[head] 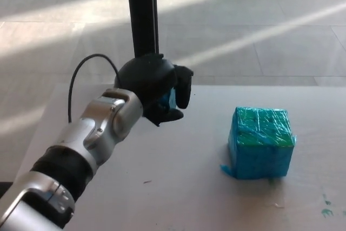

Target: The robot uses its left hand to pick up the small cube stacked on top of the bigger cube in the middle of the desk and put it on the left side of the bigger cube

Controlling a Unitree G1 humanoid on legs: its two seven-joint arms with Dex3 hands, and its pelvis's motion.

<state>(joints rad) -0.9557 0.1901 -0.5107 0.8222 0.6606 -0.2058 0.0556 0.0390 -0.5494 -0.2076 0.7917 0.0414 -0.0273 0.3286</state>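
Observation:
The bigger cube [261, 142], wrapped in blue-green tape, stands on the desk [178, 182] right of centre, with nothing on top of it. My left hand [154, 86] hovers above the desk to the cube's left, well apart from it. Its black fingers are shut on the small blue cube [169, 98], of which only a sliver shows between thumb and fingers. My silver left forearm [89, 139] runs in from the lower left. The right hand does not show.
A black vertical post [142, 14] rises behind the desk's far edge, and a black cable [81, 77] loops from my wrist. Small green marks [326, 208] dot the desk at the lower right. Tiled floor lies beyond.

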